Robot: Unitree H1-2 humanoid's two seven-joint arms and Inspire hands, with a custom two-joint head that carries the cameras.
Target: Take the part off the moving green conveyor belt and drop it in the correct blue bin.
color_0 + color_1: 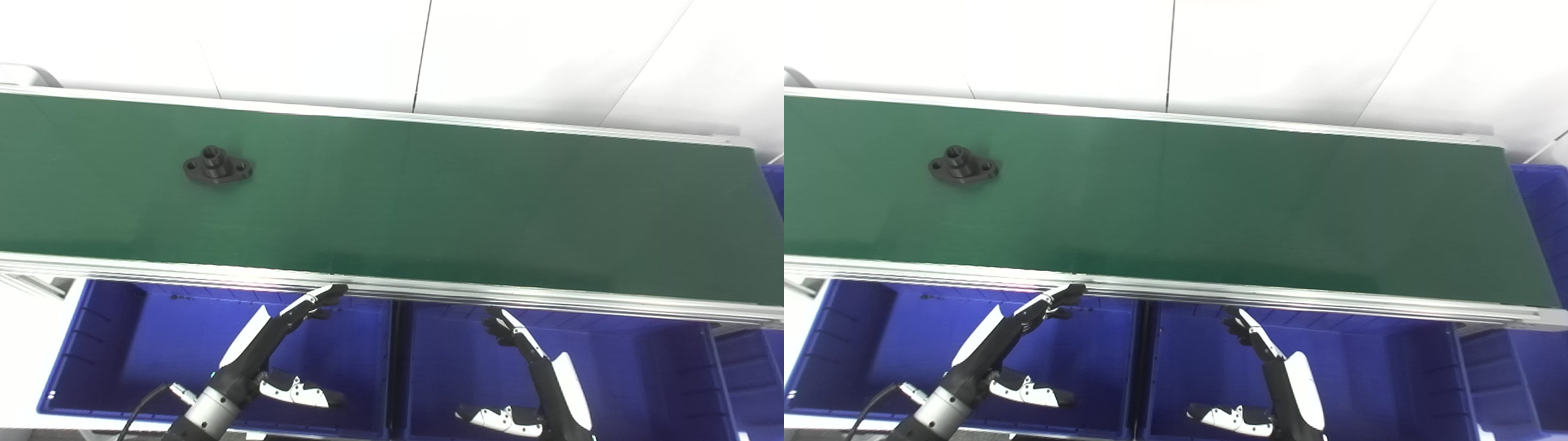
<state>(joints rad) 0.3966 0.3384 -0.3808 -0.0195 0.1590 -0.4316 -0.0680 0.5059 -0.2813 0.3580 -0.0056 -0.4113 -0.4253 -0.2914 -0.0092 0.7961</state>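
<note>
A black flanged part [217, 167] with a raised central collar and a hole in each ear lies flat on the green conveyor belt [429, 202], left of its middle. My left hand [272, 352] hovers over the left blue bin [92, 343], below the belt's near rail, fingers stretched toward the rail and thumb apart, holding nothing. My right hand [539, 380] hangs over the middle blue bin [643, 367], also open and empty. Both hands are well short of the part [963, 167].
The belt's aluminium near rail [392, 288] runs above both bins. A third blue bin [1540, 202] sits past the belt's right end, and another [750, 373] is at the lower right. A white wall stands behind the belt.
</note>
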